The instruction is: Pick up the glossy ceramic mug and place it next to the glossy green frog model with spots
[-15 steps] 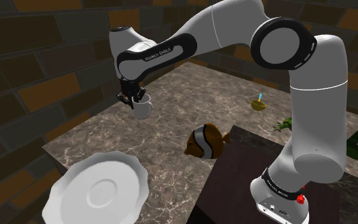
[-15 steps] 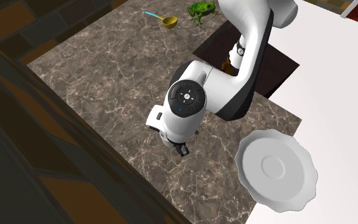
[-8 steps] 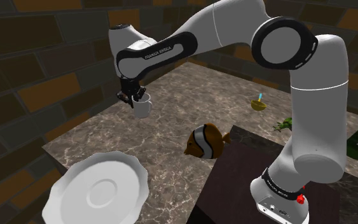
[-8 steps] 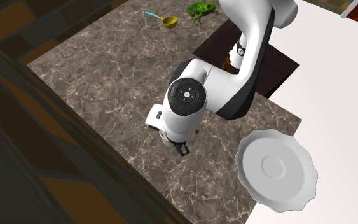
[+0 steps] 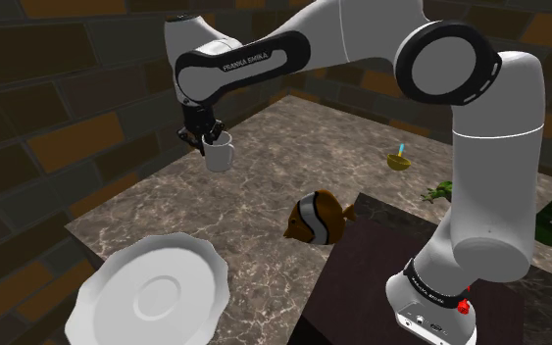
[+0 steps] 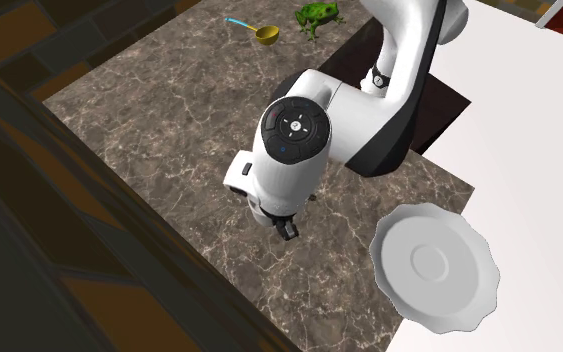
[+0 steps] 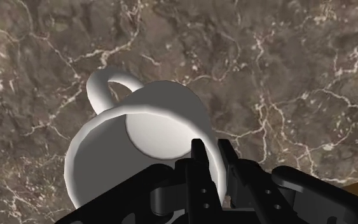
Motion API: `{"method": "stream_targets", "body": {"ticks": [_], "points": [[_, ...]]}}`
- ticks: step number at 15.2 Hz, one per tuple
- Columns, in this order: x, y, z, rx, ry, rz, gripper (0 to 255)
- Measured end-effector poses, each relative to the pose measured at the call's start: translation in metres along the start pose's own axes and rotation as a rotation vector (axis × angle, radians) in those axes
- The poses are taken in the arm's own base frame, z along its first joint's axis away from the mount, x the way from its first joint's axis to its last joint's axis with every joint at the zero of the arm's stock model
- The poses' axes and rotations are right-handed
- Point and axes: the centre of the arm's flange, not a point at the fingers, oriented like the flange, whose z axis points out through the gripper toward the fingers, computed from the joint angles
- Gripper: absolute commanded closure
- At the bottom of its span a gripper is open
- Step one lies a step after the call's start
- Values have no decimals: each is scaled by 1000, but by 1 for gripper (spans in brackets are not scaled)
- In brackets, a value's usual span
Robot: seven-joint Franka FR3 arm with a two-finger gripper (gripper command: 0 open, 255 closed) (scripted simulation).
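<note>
A plain white mug (image 5: 221, 154) with a loop handle hangs a little above the marble counter (image 5: 264, 186) near its far left edge in the shoulder view. My black gripper (image 5: 206, 138) is shut on the mug's rim (image 7: 213, 167), one finger inside the cup and one outside, opposite the handle (image 7: 105, 86). From the second exterior view the hand (image 6: 284, 226) covers the mug. The green spotted frog (image 6: 318, 13) sits at the far end of the counter, partly hidden behind the arm as the frog (image 5: 438, 190) in the shoulder view.
An orange and white clownfish model (image 5: 318, 217) lies mid-counter by the dark stand (image 5: 381, 265). A white scalloped plate (image 5: 151, 291) rests at the near corner. A small gold bowl with a blue stick (image 6: 263, 34) sits close to the frog. Brick walls border the counter.
The arm has risen and the mug has come up off the counter with it, shifting slightly. The fingers have stayed shut on the rim.
</note>
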Motion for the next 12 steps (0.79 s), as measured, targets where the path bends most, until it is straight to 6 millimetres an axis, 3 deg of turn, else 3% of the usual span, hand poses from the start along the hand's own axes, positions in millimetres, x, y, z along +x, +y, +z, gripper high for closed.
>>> {"method": "stream_targets", "body": {"ticks": [12], "points": [[3,4,-63,0,0,0,255]]}}
